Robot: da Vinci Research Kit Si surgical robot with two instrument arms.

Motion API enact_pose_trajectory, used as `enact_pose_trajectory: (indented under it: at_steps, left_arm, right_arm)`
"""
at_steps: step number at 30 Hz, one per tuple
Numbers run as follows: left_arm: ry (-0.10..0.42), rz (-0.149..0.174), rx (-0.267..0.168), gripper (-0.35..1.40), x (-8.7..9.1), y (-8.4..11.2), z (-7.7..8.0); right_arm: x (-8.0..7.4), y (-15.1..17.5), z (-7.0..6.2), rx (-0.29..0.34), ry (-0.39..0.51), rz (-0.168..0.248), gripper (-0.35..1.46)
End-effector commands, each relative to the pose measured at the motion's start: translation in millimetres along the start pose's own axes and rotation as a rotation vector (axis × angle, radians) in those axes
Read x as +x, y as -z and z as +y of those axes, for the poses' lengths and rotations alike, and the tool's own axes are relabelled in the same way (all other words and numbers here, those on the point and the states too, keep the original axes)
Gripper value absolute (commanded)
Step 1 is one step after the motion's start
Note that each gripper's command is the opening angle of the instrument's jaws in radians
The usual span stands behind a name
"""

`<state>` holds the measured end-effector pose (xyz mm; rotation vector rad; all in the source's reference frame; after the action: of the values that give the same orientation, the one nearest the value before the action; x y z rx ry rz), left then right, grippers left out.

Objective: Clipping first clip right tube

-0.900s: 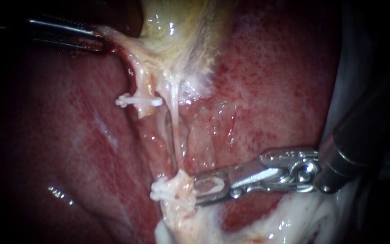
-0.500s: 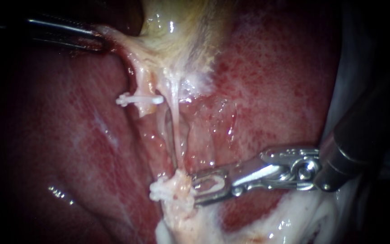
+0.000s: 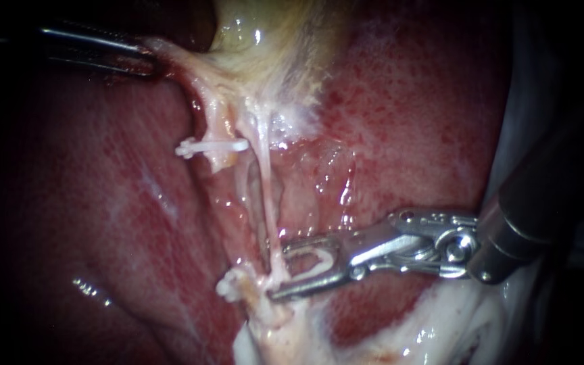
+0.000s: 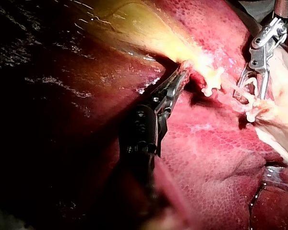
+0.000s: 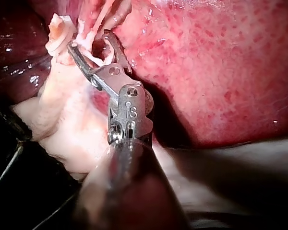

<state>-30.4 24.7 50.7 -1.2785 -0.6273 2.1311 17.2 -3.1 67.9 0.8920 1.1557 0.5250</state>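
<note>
My left instrument (image 3: 144, 58) comes in from the upper left, its jaws shut on the pale gallbladder (image 3: 265, 47) tissue and holding it taut; the left wrist view shows the same grip (image 4: 182, 72). The thin right tube (image 3: 266, 182) runs down from the gallbladder. My right instrument (image 3: 277, 270) reaches in from the right with open jaws that straddle the tube's lower end, a white clip (image 3: 313, 260) seated between them. In the right wrist view the tube crosses between these jaws (image 5: 89, 40). The right instrument also shows in the left wrist view (image 4: 252, 88).
A closed white clip (image 3: 211, 146) sits on the short left stump, and another clip (image 3: 228, 288) sits on the pale tissue just below and beside the right jaws. Red liver (image 3: 427, 122) surrounds the site. White fatty tissue (image 3: 441, 331) lies under the right shaft.
The right instrument's jaws have slid left from beside the pale stump, so the tube now lies between them. The left instrument has held still.
</note>
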Motion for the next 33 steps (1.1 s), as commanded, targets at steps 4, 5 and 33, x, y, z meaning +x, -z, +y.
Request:
enact_pose_trajectory:
  at_steps: [4,5,33]
  left_arm:
    - [0.0,0.0,0.0,-0.35,0.0,0.0,0.0]
    - [0.0,0.0,0.0,-0.35,0.0,0.0,0.0]
    - [0.0,0.0,-0.001,-0.35,0.1,0.1,0.0]
  right_arm:
    - [0.1,-0.3,0.4,0.032,0.001,0.036,0.46]
    - [0.1,-0.3,0.5,0.04,-0.002,0.036,0.46]
    - [3.2,-1.3,-1.5,0.25,-0.081,0.162,0.47]
